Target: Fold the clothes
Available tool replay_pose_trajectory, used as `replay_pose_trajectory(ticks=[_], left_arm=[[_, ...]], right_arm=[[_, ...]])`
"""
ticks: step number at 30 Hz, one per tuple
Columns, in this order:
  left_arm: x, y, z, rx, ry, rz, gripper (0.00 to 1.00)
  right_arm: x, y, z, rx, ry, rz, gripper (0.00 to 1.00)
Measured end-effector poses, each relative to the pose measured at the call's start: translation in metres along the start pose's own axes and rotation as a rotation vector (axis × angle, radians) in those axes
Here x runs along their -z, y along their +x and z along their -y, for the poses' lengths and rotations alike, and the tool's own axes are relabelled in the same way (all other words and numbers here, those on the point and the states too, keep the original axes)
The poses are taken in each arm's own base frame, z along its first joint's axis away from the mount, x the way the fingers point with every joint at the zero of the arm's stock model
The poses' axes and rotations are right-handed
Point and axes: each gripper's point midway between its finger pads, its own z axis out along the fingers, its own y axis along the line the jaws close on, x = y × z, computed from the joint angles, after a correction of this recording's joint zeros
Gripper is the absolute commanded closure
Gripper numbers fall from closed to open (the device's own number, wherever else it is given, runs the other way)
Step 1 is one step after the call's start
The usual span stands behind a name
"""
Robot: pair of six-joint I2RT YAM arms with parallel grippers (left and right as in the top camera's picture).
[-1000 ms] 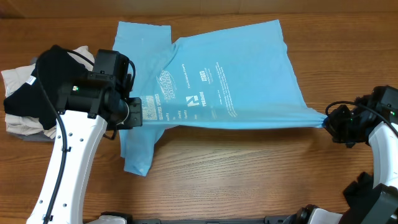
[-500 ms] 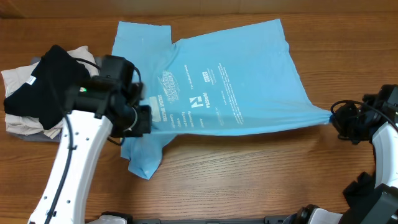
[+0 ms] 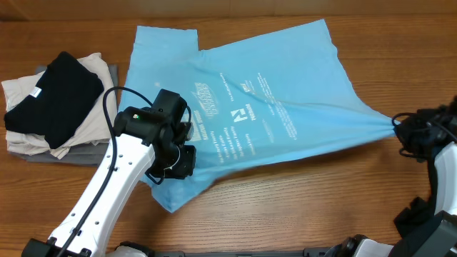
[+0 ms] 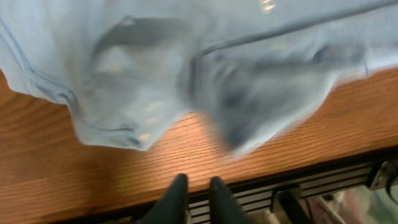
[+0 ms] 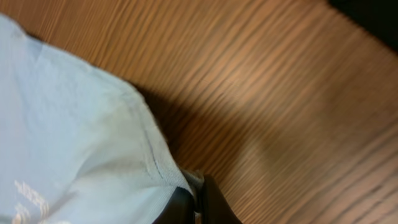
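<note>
The sky-blue T-shirt (image 3: 285, 86) with white lettering lies spread across the table, pulled into a taut ridge toward the right. My right gripper (image 3: 401, 130) is shut on its right hem corner; the right wrist view shows the hem (image 5: 155, 168) pinched between the fingers (image 5: 194, 202). My left gripper (image 3: 180, 163) hangs over the shirt's lower left part. In the left wrist view its fingers (image 4: 198, 190) are together with no cloth between them, near the table's front edge, and the blurred shirt (image 4: 155, 74) lies beyond them. No red-orange mark shows.
A stack of folded garments stands at the far left: a black one (image 3: 50, 96) on top of beige-white ones (image 3: 21, 139), with a grey one (image 3: 107, 71) underneath. Bare wooden table (image 3: 300, 200) runs along the front.
My left arm has swung down and to the right, and the shirt's lower left part shifted with it. My right gripper has pulled the hem corner a little further right.
</note>
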Motion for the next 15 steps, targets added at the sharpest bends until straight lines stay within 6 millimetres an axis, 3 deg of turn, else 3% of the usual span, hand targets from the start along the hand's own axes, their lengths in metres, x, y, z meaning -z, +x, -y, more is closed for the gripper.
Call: replay_pose_trajectory(ticks=[4,7,12,15], left_arm=[[-0.001,-0.002,-0.003,0.013,-0.016,0.009,0.50],[0.000,-0.007,-0.011,0.031,-0.064,0.034,0.46],[-0.011,-0.029,-0.019,0.053,-0.102,0.129,0.57],[-0.034,-0.028,-0.029,0.088,-0.130,0.130,0.75]], right_arm=[[0.004,-0.011,0.019,-0.078,0.022,0.025,0.96],[0.005,-0.014,0.025,-0.109,0.030,0.033,0.96],[0.005,-0.012,0.023,-0.116,0.021,0.026,0.96],[0.005,-0.012,0.023,-0.120,0.020,0.023,0.96]])
